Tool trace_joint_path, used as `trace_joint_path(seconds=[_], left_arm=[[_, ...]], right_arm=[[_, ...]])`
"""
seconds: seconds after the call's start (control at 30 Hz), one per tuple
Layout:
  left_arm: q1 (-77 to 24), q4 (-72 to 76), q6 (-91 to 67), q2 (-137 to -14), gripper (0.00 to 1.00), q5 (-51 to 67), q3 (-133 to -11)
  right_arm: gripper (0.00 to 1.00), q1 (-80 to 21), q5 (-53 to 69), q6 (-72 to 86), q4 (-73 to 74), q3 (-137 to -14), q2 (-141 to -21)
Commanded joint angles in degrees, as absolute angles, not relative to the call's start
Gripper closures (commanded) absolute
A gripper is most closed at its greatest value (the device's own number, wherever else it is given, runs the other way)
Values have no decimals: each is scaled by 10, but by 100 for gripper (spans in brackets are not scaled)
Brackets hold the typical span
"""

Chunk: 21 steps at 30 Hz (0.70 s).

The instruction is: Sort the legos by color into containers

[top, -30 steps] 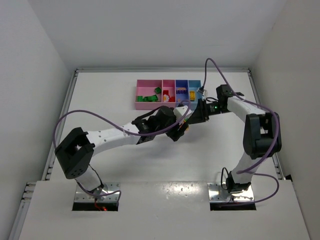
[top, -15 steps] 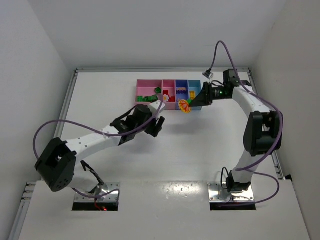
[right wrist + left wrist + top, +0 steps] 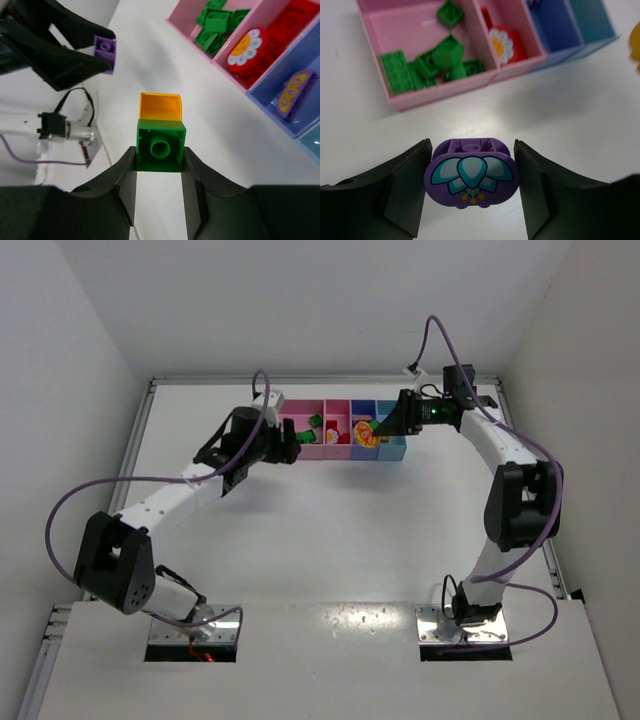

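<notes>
**Left tool** (image 3: pixel 472 162): held over the white counter (image 3: pixel 320 530), on the near side of the row's left end. Its dark fingers (image 3: pixel 405 190) are pinched on a purple piece (image 3: pixel 470 175), a rounded lego printed with teal petals. The piece is kept clear of the bins, with the wide pink one just beyond it.

**Containers** (image 3: pixel 325 452): a joined row of shallow bins, set at the far middle of the counter and listed here by compartment.

- **Wide pink bin** (image 3: pixel 375 55): green legos (image 3: pixel 445 55) are heaped in it, several bricks lying loose and touching one another.
- **Narrow pink bin** (image 3: pixel 520 65): red legos (image 3: pixel 519 50) are kept here, and a daisy-printed round piece (image 3: pixel 501 45) is laid on top of them.
- **Purple-blue bin** (image 3: pixel 555 35): a yellow-printed purple lego (image 3: pixel 295 92) is seen in the right wrist view, lying tilted inside.
- **Light blue bin** (image 3: pixel 592 22): its contents cannot be made out.

**Right tool** (image 3: pixel 160 165): its fingers are pressed together on a green brick (image 3: pixel 161 147), to whose far end an orange piece (image 3: pixel 160 106) is joined. The pair is held in the air. In the top view it is seen over the near part of the purple-blue bin. Whether it is above that bin or just in front of it cannot be told.
</notes>
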<state>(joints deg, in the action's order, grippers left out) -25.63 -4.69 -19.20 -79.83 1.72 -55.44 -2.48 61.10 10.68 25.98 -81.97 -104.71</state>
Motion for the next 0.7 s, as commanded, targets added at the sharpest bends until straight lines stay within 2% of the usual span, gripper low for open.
trace_joint_path(seconds=[0.0, 0.23, 0.47, 0.67], left_arm=[[-260, -16, -212, -841, 86, 39, -634], [-294, -16, -206, -1020, 87, 56, -821], [-317, -46, -213, -1174, 87, 83, -1027], [-342, -51, -201, -1251, 84, 101, -1099]], right_arm=[[100, -21, 562, 126, 210, -811, -984], [100, -4, 483, 94, 233, -791, -928], [100, 44, 459, 76, 254, -740, -861], [100, 74, 459, 71, 260, -706, -828]])
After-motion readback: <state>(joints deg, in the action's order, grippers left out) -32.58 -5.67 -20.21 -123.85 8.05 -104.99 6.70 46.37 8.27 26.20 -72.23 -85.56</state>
